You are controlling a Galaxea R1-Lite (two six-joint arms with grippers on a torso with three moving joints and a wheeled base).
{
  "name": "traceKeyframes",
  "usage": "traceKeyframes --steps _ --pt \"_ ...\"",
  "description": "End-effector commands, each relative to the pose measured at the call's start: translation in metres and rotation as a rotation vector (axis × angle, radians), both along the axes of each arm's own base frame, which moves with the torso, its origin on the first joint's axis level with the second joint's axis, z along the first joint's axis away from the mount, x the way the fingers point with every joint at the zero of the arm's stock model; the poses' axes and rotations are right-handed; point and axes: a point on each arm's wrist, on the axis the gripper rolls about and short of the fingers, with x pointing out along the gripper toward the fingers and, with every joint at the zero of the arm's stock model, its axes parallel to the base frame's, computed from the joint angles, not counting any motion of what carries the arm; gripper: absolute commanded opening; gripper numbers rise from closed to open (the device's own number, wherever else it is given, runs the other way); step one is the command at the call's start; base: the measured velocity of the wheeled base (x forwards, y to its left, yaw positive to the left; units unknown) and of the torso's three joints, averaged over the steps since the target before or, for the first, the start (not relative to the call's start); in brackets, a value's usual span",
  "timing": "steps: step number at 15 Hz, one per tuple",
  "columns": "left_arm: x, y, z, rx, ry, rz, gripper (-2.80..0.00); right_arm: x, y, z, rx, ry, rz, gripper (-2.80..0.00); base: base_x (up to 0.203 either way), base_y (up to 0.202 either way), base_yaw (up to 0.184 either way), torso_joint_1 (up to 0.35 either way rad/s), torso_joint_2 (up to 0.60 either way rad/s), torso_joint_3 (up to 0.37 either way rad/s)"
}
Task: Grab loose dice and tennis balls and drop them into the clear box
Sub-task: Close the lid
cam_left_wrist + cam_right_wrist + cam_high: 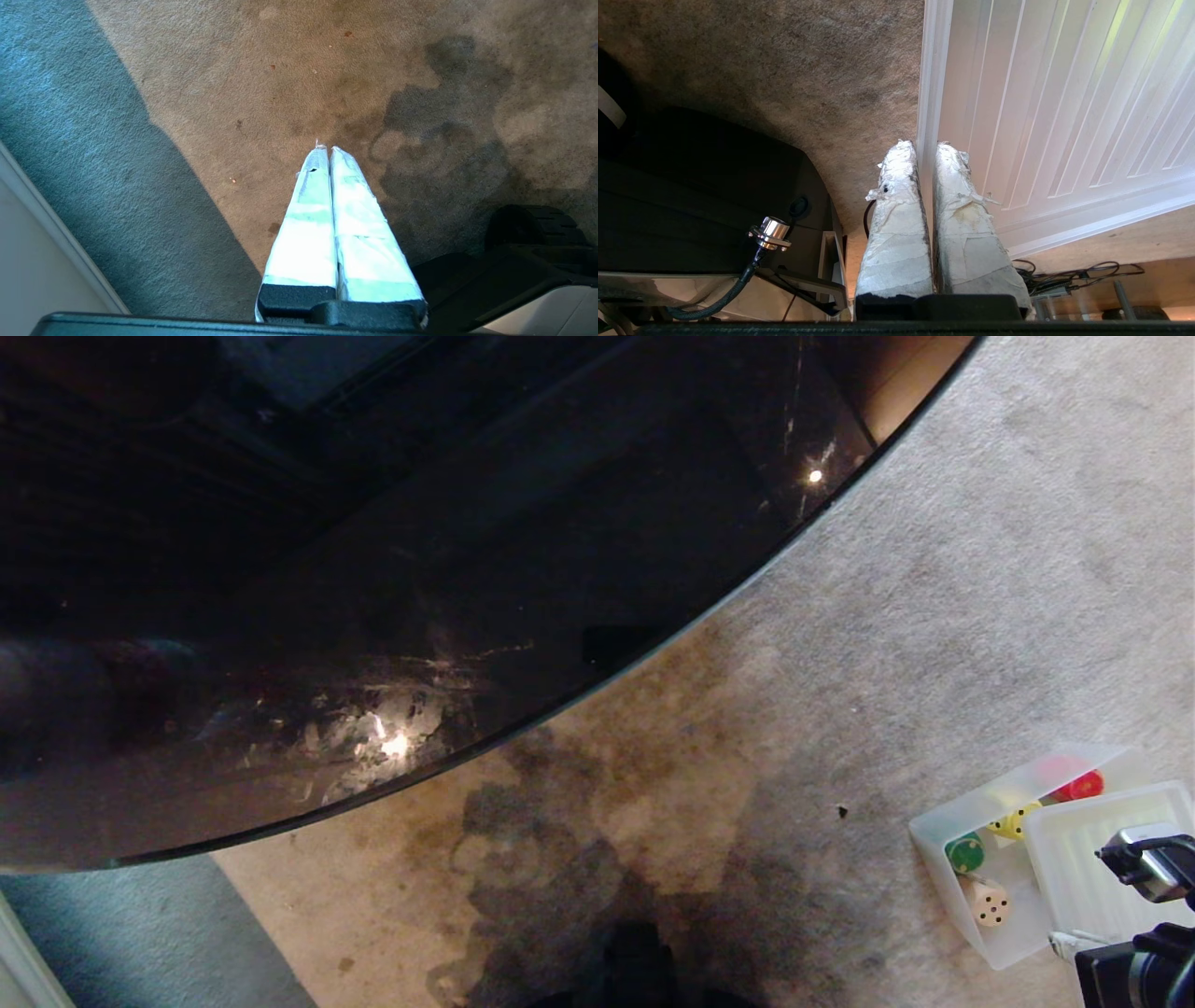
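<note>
Four dice sit inside the clear box (934,831) on the carpet (934,569) at the head view's lower right: red die (1086,785), yellow die (1013,821), dark green die (964,852) and tan die (990,903), with the ribbed translucent lid (1102,868) lying over the box's right part. Right gripper (924,149) hangs above the lid's edge, its taped jaws pressed together and holding nothing. Left gripper (325,150) hangs over stained carpet, jaws closed and empty; a dark glass tabletop (420,569) fills the upper left.
</note>
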Motion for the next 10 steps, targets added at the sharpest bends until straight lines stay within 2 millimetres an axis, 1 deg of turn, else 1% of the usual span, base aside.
traceKeyframes --steps 1,10 --pt "0.0000 0.0000 0.0000 0.000 0.000 0.001 -2.80 0.0001 -0.0001 0.0001 -0.002 -0.002 0.000 -2.80 0.000 0.000 0.000 0.000 0.00 0.000" --pt "0.0000 0.0000 0.0000 -0.001 0.000 0.001 -2.80 0.0002 0.0001 0.0001 -0.002 -0.001 0.001 -2.80 0.000 0.000 0.000 0.000 0.00 0.000"
